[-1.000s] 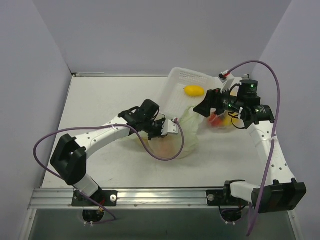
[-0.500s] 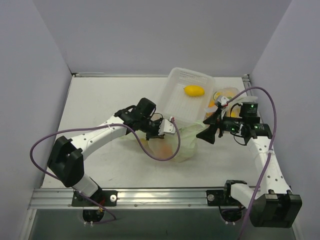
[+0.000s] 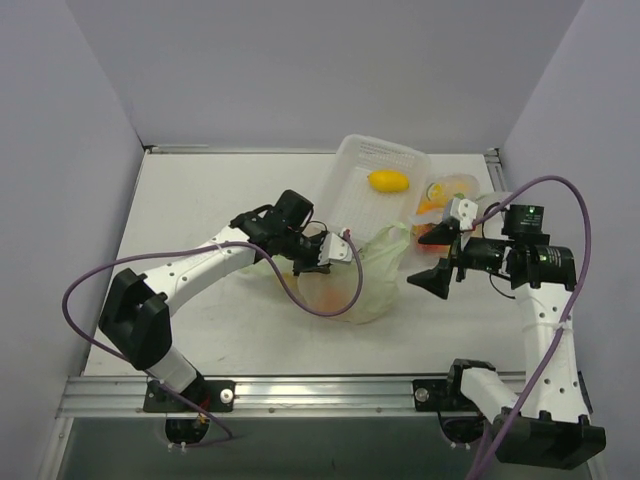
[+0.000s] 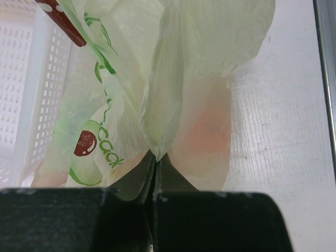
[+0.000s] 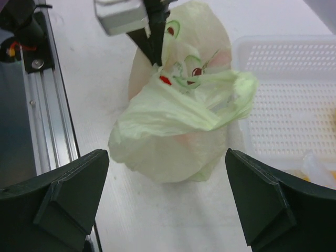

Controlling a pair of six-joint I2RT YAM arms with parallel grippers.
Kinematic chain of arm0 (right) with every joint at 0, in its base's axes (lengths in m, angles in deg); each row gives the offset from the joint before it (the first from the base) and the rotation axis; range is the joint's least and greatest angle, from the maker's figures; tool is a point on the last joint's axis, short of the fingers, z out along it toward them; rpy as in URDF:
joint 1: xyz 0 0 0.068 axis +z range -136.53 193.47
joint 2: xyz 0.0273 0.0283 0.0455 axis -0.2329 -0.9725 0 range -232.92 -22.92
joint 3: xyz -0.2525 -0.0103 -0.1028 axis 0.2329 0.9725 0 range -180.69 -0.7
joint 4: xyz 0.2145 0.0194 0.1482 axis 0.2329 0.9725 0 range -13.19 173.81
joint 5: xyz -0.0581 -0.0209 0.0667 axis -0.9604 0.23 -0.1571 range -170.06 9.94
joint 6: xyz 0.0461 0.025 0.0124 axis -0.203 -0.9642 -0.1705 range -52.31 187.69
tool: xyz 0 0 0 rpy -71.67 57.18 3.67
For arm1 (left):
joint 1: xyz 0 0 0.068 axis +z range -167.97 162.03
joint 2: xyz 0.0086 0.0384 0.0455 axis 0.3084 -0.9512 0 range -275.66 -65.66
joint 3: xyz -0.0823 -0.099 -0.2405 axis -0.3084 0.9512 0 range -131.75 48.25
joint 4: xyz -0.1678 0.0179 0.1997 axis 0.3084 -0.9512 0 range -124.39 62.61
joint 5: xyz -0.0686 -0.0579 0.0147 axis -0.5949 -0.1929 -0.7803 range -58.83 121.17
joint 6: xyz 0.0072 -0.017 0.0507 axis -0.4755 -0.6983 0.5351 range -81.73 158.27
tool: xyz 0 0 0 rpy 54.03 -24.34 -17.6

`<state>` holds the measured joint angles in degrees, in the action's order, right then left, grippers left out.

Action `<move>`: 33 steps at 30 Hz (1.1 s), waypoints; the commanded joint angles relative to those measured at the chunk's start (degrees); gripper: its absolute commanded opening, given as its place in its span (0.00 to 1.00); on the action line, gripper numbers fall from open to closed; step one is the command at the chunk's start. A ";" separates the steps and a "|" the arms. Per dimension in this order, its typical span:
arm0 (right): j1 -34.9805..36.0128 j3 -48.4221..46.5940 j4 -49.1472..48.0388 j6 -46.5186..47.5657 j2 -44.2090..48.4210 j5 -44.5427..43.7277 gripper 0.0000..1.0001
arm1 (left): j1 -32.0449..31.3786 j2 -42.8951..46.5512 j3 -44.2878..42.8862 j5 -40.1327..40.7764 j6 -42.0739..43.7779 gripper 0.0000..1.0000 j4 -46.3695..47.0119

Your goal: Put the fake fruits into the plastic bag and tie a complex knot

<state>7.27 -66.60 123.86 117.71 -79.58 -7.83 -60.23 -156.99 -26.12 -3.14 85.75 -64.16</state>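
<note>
Plastic bag (image 3: 378, 285), pale green with avocado print, slumps mid-table against the near end of a white slotted basket (image 3: 350, 200). Orange-pink shapes blur through its film. One lemon (image 3: 388, 181) lies in the basket. Clear bag (image 3: 452, 185) right of the basket holds orange and yellow fruit. Left gripper (image 3: 340, 252) reaches in from the left, fingers pinched tight on a fold of the plastic bag. Right gripper (image 3: 432, 260) faces the bag from the right, fingers spread wide, empty. Pale table (image 3: 200, 200), metal rail (image 3: 300, 395) at its near edge, plain grey walls (image 3: 300, 70).
</note>
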 commanded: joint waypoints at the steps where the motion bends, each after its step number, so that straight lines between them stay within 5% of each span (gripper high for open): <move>1: -0.65 2.18 18.24 17.80 -0.38 -2.79 1.00 | 0.78 0.18 -2.36 -2.61 1.47 0.00 -0.84; 5: -0.22 8.68 18.29 27.23 -0.02 -0.43 1.00 | 0.95 0.98 -1.83 -3.31 1.65 0.00 -0.93; 8: 2.40 10.80 4.61 16.46 -2.65 1.33 1.00 | 0.78 0.98 -2.01 -4.36 0.68 0.00 -0.84; 13: 9.61 9.48 -3.52 7.24 -8.37 1.79 1.00 | 0.16 0.37 -3.15 -4.54 -0.81 0.00 -0.93; 19: 13.92 14.84 -31.43 -11.39 -11.36 -1.21 1.00 | -0.63 -0.60 -4.29 -5.68 -0.38 0.00 -0.93; 27: 18.41 15.99 -50.72 -27.67 -15.32 -1.48 0.99 | -2.30 -1.83 -3.77 -5.86 0.94 0.00 -0.84; 31: 20.34 16.34 -54.08 -31.65 -15.76 -1.39 0.83 | -2.30 -2.54 -4.03 -6.04 1.65 0.00 -0.84; 33: 20.61 16.51 -53.55 -31.74 -15.76 -1.39 0.64 | -2.30 -2.71 -4.03 -5.86 2.00 0.00 -0.93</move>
<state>27.23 -50.34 75.54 90.41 -95.34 -10.22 -62.19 -159.39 -27.87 -6.41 85.90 -64.86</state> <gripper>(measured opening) 0.705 0.009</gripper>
